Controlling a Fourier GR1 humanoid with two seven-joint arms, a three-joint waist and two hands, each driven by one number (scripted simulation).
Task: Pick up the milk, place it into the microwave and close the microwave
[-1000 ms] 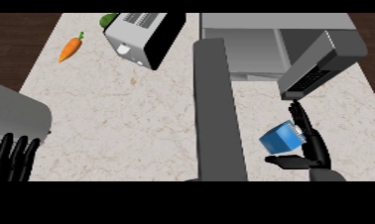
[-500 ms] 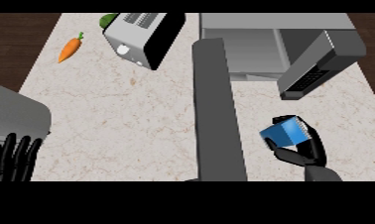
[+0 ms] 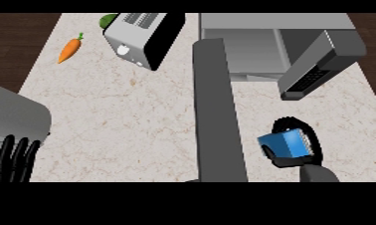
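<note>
While the right hand (image 3: 294,162) curls round the milk (image 3: 283,144) just right of the open door (image 3: 217,119), a low swing toward the microwave (image 3: 249,52) could catch its front edge and twist the milk loose.

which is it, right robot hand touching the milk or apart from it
Touching. The head view shows the right robot hand curled round the blue milk carton, no gap between them.
</note>
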